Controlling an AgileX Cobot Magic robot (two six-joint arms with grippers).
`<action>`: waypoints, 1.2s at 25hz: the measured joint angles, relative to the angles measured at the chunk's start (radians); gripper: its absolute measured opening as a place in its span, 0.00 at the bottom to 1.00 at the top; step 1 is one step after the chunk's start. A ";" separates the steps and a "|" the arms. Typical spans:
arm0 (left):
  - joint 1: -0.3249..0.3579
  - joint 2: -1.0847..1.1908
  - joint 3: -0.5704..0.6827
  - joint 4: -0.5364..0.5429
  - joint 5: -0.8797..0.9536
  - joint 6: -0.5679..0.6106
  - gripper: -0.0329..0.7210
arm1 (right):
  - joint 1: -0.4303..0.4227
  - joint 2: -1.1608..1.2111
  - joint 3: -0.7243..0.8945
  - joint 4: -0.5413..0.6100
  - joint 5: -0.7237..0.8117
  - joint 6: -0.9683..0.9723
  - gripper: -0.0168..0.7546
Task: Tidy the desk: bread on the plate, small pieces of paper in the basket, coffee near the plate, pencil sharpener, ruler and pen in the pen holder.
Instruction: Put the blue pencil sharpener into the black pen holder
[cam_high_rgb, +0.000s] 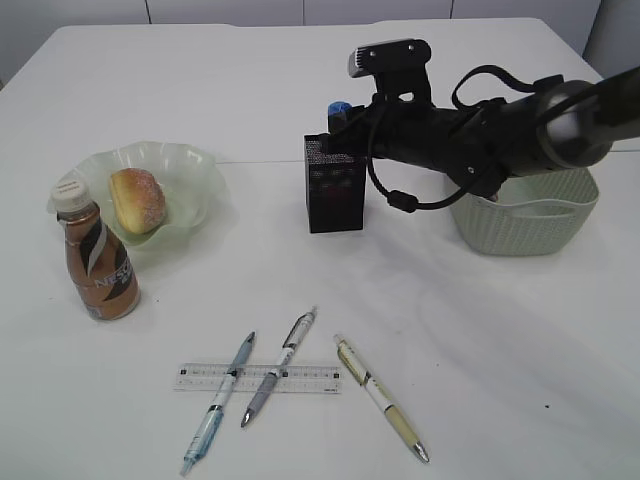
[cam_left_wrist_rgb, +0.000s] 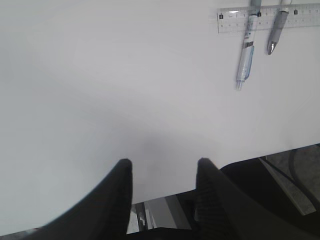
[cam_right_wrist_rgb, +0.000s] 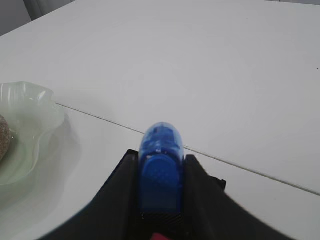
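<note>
My right gripper (cam_high_rgb: 345, 120) is shut on the blue pencil sharpener (cam_high_rgb: 339, 108), seen between the jaws in the right wrist view (cam_right_wrist_rgb: 160, 165), and holds it just over the top of the black mesh pen holder (cam_high_rgb: 335, 190). The bread (cam_high_rgb: 137, 200) lies on the pale green plate (cam_high_rgb: 195, 165), and the coffee bottle (cam_high_rgb: 96, 262) stands beside the plate. The ruler (cam_high_rgb: 300, 378) lies near the front with three pens: blue (cam_high_rgb: 220, 400), grey (cam_high_rgb: 280, 365), cream (cam_high_rgb: 380, 395). My left gripper (cam_left_wrist_rgb: 162, 167) is open and empty over bare table near the front edge.
The pale green basket (cam_high_rgb: 525, 215) stands at the right, partly behind my right arm. The ruler (cam_left_wrist_rgb: 230, 20) and two pen tips show at the top right of the left wrist view. No paper pieces show on the table.
</note>
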 joint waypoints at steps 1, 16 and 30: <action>0.000 0.000 0.000 0.000 0.000 0.000 0.45 | 0.000 0.000 0.000 0.000 0.006 0.001 0.28; 0.000 0.000 0.000 -0.002 0.000 0.000 0.45 | 0.001 0.012 0.000 -0.054 0.030 0.019 0.28; 0.000 0.000 0.000 -0.002 0.006 0.000 0.45 | 0.001 0.016 0.000 -0.091 0.079 0.023 0.28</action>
